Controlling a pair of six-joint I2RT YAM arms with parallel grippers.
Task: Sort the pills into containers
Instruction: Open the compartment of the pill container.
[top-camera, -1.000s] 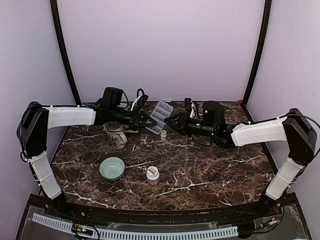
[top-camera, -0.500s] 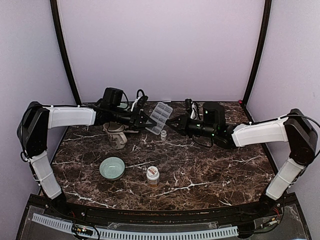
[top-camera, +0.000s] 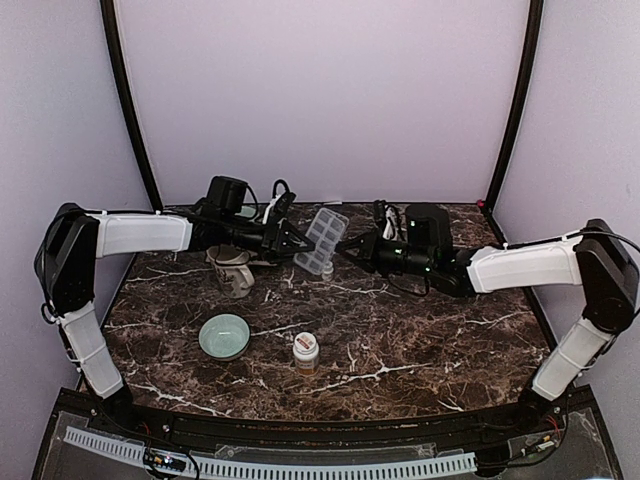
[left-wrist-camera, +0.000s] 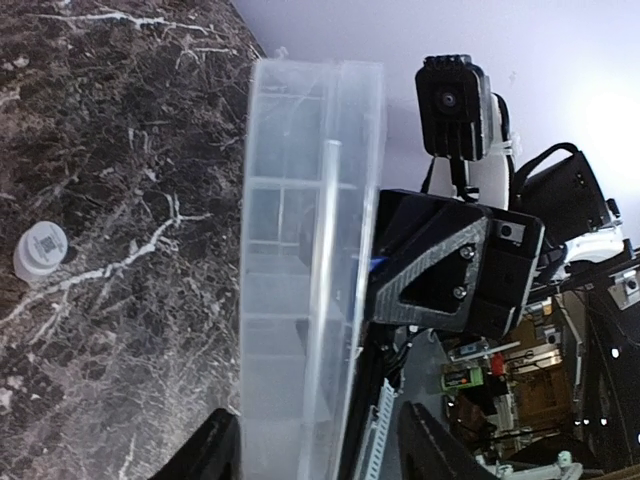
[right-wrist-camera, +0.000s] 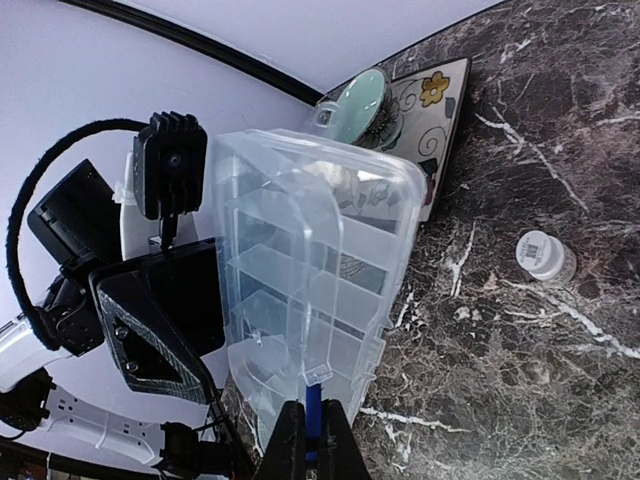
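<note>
**Item 1.** Amber pill bottle (top-camera: 306, 350), white cap, upright on the marble table (top-camera: 450, 340), nearest the arm bases. Neither arm engaged it.

**Item 2.** Pale green bowl (top-camera: 224, 336), just left of the bottle. No contents could be made out.

**Item 3.** Patterned cup (top-camera: 236, 272), under the left wrist.

**Item 4.** Small white-capped vial (top-camera: 327, 268), upright, just below the raised box.

**Item 5.** Pill-organiser box (top-camera: 322, 238), clear, its compartments apparently empty.
- It was lifted off the table and tilted on edge between the two arms, toward the far side.
- Left gripper (top-camera: 292, 243) had its fingers spread around one end, letting go of the body. This was judged a release.
- Right gripper (right-wrist-camera: 312, 415) had its fingers pinched nearly together on the tab at the lid's edge. This was judged a grip for holding the box, since the left gripper was letting go.
- Whether the lid had parted could not be told.

**Item 6.** Second green bowl (right-wrist-camera: 365, 100) on a flowered tray (right-wrist-camera: 440, 90), at the far edge behind the box.
</note>
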